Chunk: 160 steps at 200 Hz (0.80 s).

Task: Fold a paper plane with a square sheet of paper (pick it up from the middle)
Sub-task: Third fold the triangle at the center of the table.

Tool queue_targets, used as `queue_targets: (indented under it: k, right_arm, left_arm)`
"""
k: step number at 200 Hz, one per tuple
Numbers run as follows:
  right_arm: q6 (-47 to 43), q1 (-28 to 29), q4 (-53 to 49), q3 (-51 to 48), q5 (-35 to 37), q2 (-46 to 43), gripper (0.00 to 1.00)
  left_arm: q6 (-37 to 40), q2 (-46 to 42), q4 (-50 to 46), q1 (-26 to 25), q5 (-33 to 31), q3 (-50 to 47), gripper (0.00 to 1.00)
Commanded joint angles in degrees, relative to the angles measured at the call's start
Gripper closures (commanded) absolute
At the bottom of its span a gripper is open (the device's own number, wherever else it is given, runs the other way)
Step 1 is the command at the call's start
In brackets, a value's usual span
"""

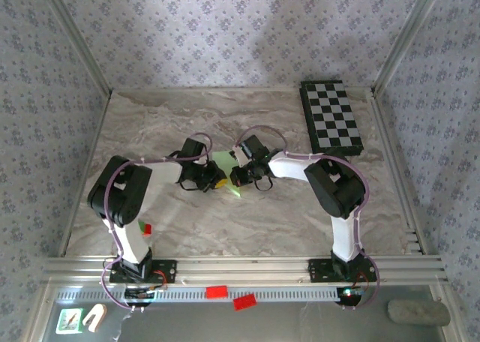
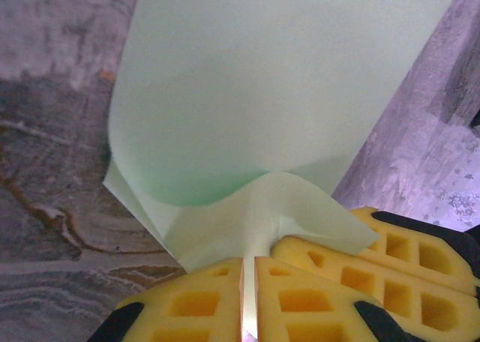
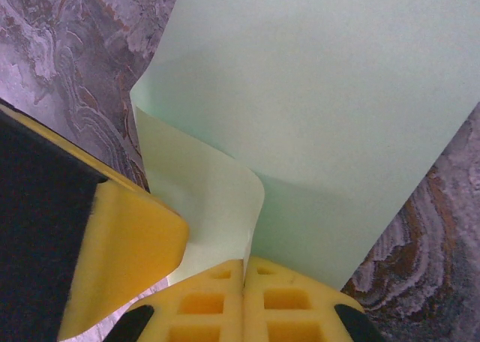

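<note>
1. Sheet (image 1: pixel 223 164): light green, at mid-table (image 1: pixel 187 229), held up by the right gripper. I can't tell whether its far part touches the surface.
2. Left gripper (image 2: pixel 247 263): jaws part open around the sheet's near edge. The paper buckles into a soft curl just above the pads.
3. Right gripper (image 3: pixel 245 265): jaws closed on the same edge, just beside the left one. The left's yellow finger (image 3: pixel 127 244) sits right next to it.
4. Step in hand, as I judge it: a right-hand pinch at the sheet's near edge, setting up the centre fold. No sharp crease shows, only soft bends, so the task looks early.
5. To do it well, get both pinches firm and move the arms together. The grips are so close that any pull apart loads a short span of thin paper and may tear it.
6. Bring the two halves edge to edge before pressing. Skewed corners now would mean a crooked plane later.
7. Lay the bend on the table and flatten it into one straight line, working outward from the pinch.
8. Risks: the curl near the pads could set as a stray crease, and the paper could slip out of a pinch taken so close to the edge.
9. Checkerboard (image 1: pixel 331 117): far right, well apart, not in the way.
</note>
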Motion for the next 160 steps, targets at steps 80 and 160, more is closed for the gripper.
queue_targets:
  k: [80,160]
  right_arm:
    - [1.29,-0.26,-3.32,0.36,1.85,2.11,0.96]
    - [4.28,-1.92,-4.62,3.49,-0.68,-2.41,0.81]
  left_arm:
    - [1.95,2.05,-2.97,-0.58,-0.8,1.44,0.87]
    - [2.31,3.01,-6.74,-0.59,-2.69,1.98,0.88]
